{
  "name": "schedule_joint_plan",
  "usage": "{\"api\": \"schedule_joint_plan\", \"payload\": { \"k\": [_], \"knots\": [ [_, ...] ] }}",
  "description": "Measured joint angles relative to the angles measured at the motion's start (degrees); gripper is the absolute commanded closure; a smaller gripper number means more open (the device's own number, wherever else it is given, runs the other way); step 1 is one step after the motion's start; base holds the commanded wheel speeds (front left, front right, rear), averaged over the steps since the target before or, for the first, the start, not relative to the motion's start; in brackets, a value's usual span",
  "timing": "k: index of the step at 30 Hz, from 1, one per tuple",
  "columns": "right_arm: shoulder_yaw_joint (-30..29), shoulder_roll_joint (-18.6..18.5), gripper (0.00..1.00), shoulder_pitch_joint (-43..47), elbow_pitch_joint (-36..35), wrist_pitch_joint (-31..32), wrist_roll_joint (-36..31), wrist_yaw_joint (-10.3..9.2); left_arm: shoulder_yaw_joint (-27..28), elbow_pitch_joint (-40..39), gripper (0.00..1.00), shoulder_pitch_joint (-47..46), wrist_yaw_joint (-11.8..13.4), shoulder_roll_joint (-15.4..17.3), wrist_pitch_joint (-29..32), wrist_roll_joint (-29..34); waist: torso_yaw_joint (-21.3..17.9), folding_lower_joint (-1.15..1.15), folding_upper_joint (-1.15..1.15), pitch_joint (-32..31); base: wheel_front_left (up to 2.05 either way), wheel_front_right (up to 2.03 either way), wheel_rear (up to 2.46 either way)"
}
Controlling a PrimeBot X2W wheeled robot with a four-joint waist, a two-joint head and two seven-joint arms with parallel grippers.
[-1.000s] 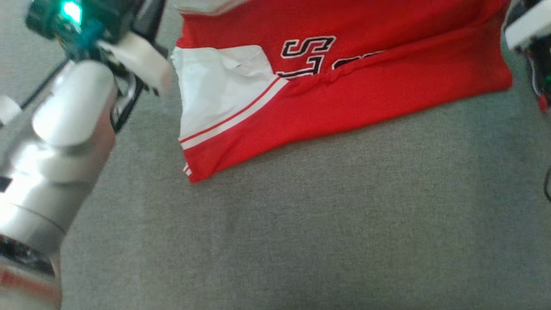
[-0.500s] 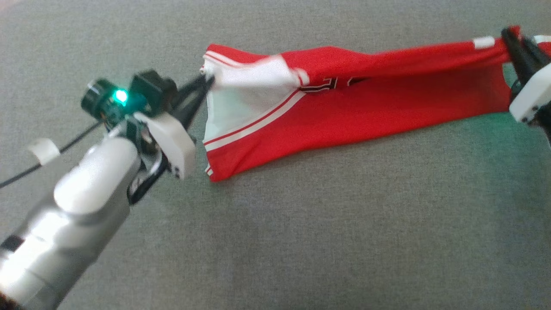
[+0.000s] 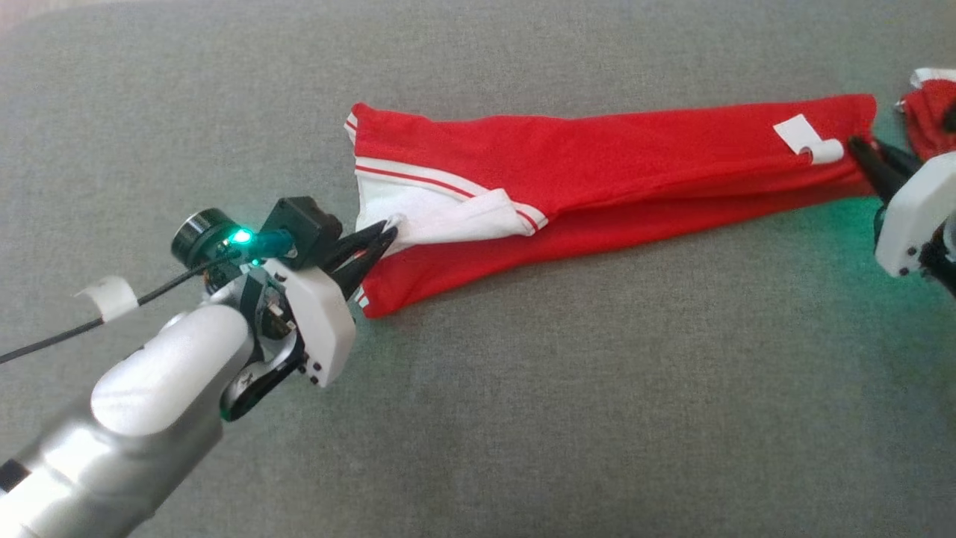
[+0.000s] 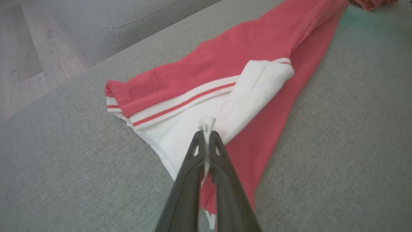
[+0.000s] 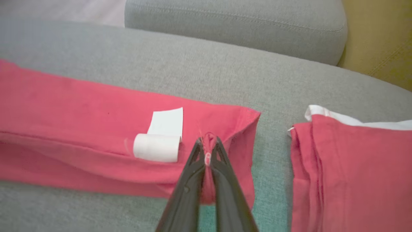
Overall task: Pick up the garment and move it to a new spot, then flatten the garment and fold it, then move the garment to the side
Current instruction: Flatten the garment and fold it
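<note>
The garment (image 3: 635, 164) is red with white panels and striped trim, folded into a long band across the grey cushion (image 3: 523, 411). My left gripper (image 3: 388, 232) is shut on a pinch of its white fabric at the left end, seen close up (image 4: 206, 135) with cloth squeezed between the dark fingers. At the right end my right gripper (image 3: 859, 146) is shut on the red edge (image 5: 208, 141), beside a curled white label (image 5: 159, 141). The garment (image 4: 244, 58) lies on the cushion between the two grippers.
A second folded red garment (image 5: 351, 174) lies just right of the held end, its edge at the head view's right border (image 3: 926, 112). A grey backrest (image 5: 235, 25) and a yellow cushion (image 5: 379, 35) rise behind. Wooden floor (image 4: 29, 58) lies beyond the sofa's edge.
Both grippers have come down and toward me with the garment, laying the lifted half over the lower half into a narrow band. The head camera has also shifted.
</note>
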Motion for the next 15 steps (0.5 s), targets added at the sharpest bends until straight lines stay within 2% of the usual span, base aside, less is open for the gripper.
{"api": "schedule_joint_plan", "payload": {
  "k": [6, 7, 8, 9, 10, 15],
  "knots": [
    [5.21, -0.01, 1.0, -3.67, 2.25, -0.15, -3.89, 0.0, -0.58, -0.54, 1.0, -0.01, 0.93, -0.13, 0.69, 0.45, -0.41, 0.02, 0.0, 2.48, 0.0, 0.0, 0.0],
    [5.98, 0.03, 0.67, -4.36, 2.82, -0.46, -4.63, 0.0, -0.75, -0.51, 1.0, -0.02, 0.94, -0.27, 0.69, 0.46, -0.44, 0.02, 0.0, 2.77, 0.0, 0.0, 0.0],
    [6.27, 0.18, 0.0, -4.86, 3.56, -0.76, -5.2, 0.0, -0.9, -0.41, 0.73, -0.03, 0.96, -0.45, 0.69, 0.47, -0.46, 0.02, 0.0, 2.99, 0.0, 0.0, 0.0],
    [6.39, 0.33, 0.0, -5.14, 4.28, -0.76, -5.22, 0.0, -1.04, -0.23, 0.04, -0.04, 0.96, -0.66, 0.68, 0.63, -0.48, 0.02, 0.0, 3.12, 0.0, 0.0, 0.0],
    [6.6, 0.49, 0.0, -5.32, 5.03, -0.77, -5.2, 0.0, -1.2, 0.01, 0.0, -0.04, 0.99, -0.86, 0.67, 0.85, -0.52, 0.02, 0.0, 3.13, 0.0, 0.0, 0.0],
    [6.45, 0.94, 0.0, -5.77, 7.77, -2.15, -3.68, 0.0, -0.69, 1.32, 0.0, -0.04, 2.61, -1.91, -1.45, 0.91, -0.85, 0.02, 0.0, 1.73, 0.0, 0.0, 0.0]
  ]
}}
